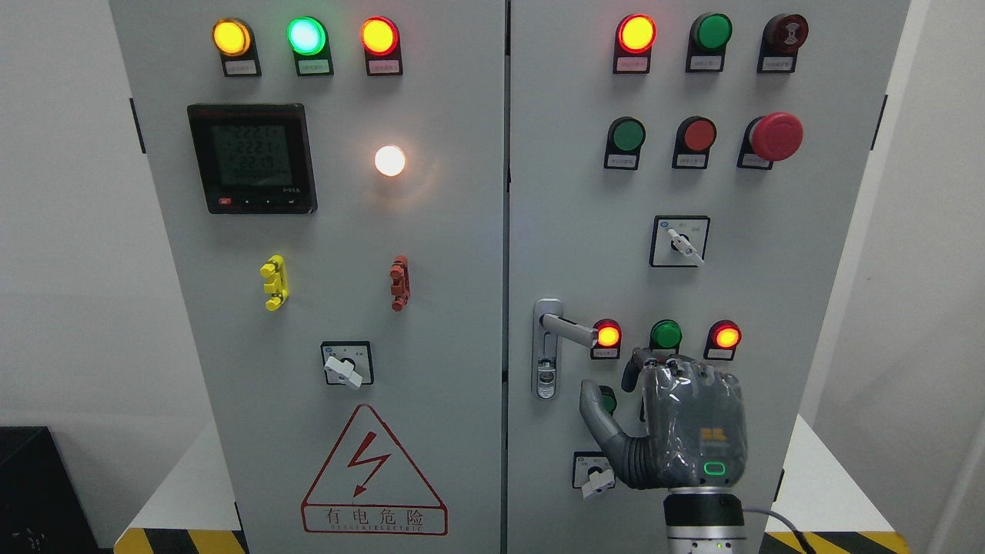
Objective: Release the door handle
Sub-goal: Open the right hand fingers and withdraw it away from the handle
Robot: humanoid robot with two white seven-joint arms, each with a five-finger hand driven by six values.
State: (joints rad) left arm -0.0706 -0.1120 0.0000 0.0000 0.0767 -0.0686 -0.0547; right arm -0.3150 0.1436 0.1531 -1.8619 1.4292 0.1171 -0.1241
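The silver door handle (569, 329) sits on its long lock plate (546, 369) at the left edge of the grey cabinet's right door (739, 277), with its lever pointing right and level. My right hand (646, 392) comes up from the bottom edge and hangs below and to the right of the lever, its back towards me. The thumb (596, 412) sticks out to the left and the fingers are loosely bent towards the door. Nothing is in the hand, and a clear gap separates it from the handle. The left arm is out of view.
Lit red lamps (608, 335) and a green button (666, 335) sit just above the hand. A rotary switch (594, 475) is by the thumb's base. The left door (346, 308) carries a meter, lamps and a warning triangle. Yellow-black tape (181, 541) marks the floor.
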